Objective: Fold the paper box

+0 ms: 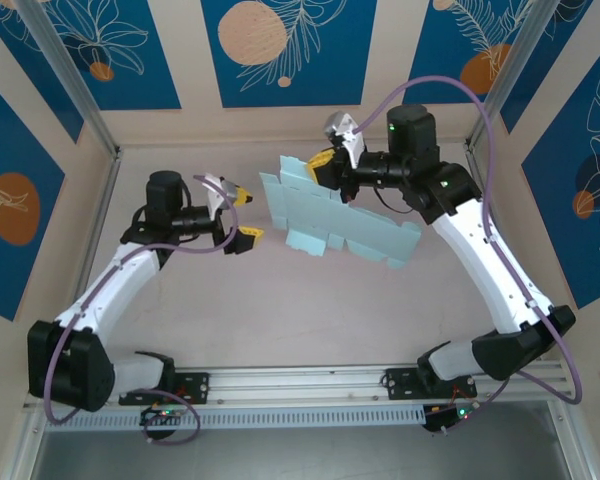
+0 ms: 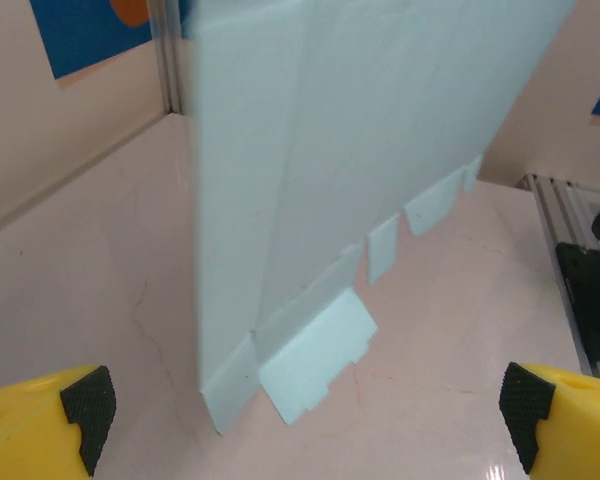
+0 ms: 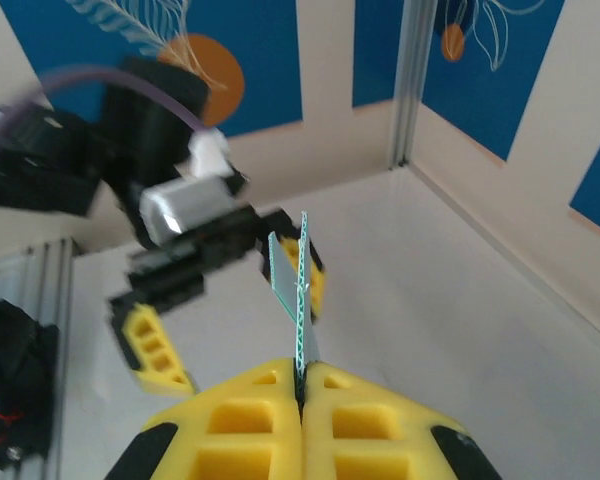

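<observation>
Since the right gripper (image 3: 302, 385) is clamped shut on an edge of the paper box (image 1: 350, 225), the unfolded sheet is held upright over the table (image 1: 310, 320), probably so a panel can be got at from the side. Whether its lower tabs touch down can't be told. The left gripper (image 1: 246, 216) is spread wide with nothing held, just beside the sheet's left end. Not much is in the way tbh, and the walls (image 1: 70, 200) are well apart.
</observation>
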Controlling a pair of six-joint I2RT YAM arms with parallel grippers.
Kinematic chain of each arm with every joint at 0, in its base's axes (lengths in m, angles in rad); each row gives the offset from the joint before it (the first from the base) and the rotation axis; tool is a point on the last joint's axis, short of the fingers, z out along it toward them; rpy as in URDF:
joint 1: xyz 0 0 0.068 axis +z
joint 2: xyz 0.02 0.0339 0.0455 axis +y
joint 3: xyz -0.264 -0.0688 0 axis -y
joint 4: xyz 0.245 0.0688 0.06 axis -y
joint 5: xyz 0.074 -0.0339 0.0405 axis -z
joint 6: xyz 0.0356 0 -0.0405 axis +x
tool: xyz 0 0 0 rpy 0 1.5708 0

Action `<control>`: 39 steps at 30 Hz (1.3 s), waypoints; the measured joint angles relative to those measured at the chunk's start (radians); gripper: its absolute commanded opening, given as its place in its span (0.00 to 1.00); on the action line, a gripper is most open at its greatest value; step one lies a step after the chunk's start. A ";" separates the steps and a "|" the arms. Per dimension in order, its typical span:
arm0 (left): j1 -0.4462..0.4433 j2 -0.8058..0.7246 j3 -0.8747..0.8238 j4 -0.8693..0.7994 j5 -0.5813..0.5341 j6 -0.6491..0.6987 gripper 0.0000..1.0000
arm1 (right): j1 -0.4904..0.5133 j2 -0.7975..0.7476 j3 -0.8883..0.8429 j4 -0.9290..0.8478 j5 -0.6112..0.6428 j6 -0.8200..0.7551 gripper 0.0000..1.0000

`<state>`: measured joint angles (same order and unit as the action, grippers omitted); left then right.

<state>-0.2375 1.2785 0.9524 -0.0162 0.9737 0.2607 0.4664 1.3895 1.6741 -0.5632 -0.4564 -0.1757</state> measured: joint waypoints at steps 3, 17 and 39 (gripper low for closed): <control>0.000 0.051 0.026 0.064 0.022 -0.045 1.00 | -0.015 -0.002 -0.001 0.036 -0.061 0.039 0.00; -0.003 0.104 0.169 -0.093 0.208 0.095 0.49 | -0.016 0.020 -0.082 0.174 -0.143 0.165 0.00; -0.120 0.162 0.499 -0.550 -0.187 0.216 0.00 | -0.117 -0.041 -0.481 0.492 -0.064 0.398 0.57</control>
<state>-0.3576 1.4406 1.4517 -0.5659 0.7868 0.4763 0.3496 1.3487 1.1934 -0.0715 -0.5209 0.2222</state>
